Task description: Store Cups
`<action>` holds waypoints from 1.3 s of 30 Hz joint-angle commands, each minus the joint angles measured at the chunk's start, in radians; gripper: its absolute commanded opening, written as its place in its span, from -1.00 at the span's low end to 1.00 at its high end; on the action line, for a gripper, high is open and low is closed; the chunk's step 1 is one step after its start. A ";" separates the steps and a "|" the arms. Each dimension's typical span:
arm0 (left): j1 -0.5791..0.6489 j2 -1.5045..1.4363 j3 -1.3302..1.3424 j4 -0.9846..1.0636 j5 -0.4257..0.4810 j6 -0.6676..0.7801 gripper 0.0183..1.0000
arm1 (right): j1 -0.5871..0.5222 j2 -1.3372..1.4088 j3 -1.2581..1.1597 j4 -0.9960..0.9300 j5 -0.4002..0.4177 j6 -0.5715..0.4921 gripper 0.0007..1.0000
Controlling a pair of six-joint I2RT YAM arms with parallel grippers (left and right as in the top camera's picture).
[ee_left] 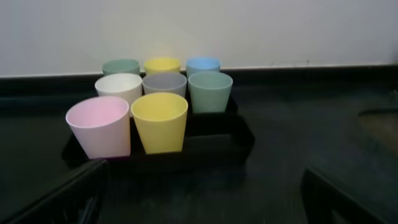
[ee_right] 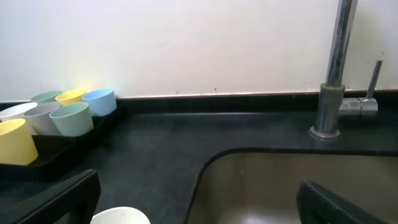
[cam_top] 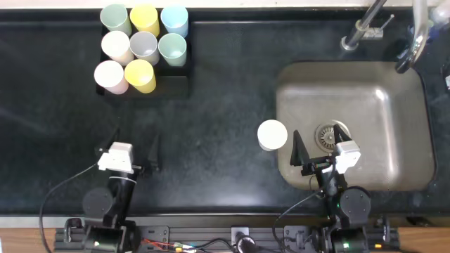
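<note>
A single white cup stands upright, mouth up, on the dark worktop, just beside the left rim of the steel sink. The right gripper hangs over the sink's left part with its jaws spread wide and nothing between them. The cup sits on the worktop side of the gripper, close to the nearer finger but not touching it. From the right wrist view the cup's rim shows just beside that finger. The other cups stand well apart, across the worktop at the far left. They stand in a black tray against the back wall: green, yellow and blue at the back, white, grey and green in the middle, pink and yellow in front. The left gripper is over the worktop on the near side of the tray, facing it, its jaws also spread and holding nothing. A faucet rises behind the sink.
</note>
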 commanded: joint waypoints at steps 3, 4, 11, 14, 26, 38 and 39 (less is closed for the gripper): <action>0.006 -0.009 -0.001 -0.006 0.010 -0.003 1.00 | 0.002 -0.005 -0.014 0.006 0.008 0.004 1.00; 0.006 -0.009 -0.001 -0.006 0.010 -0.003 1.00 | 0.002 -0.005 -0.014 0.006 0.008 0.004 1.00; 0.006 -0.009 -0.001 -0.006 0.010 -0.003 1.00 | 0.002 -0.005 -0.014 0.005 0.008 0.004 1.00; 0.006 -0.009 -0.001 -0.006 0.010 -0.003 1.00 | 0.002 -0.005 -0.014 0.006 0.008 0.004 1.00; 0.006 -0.009 -0.001 -0.006 0.010 -0.004 1.00 | 0.002 -0.005 -0.014 0.006 0.008 0.004 0.99; 0.006 -0.009 -0.001 -0.006 0.010 -0.003 1.00 | 0.002 -0.005 -0.013 0.006 0.007 0.013 1.00; 0.006 -0.009 -0.001 -0.006 0.010 -0.003 1.00 | 0.002 0.000 -0.010 0.004 0.008 0.022 1.00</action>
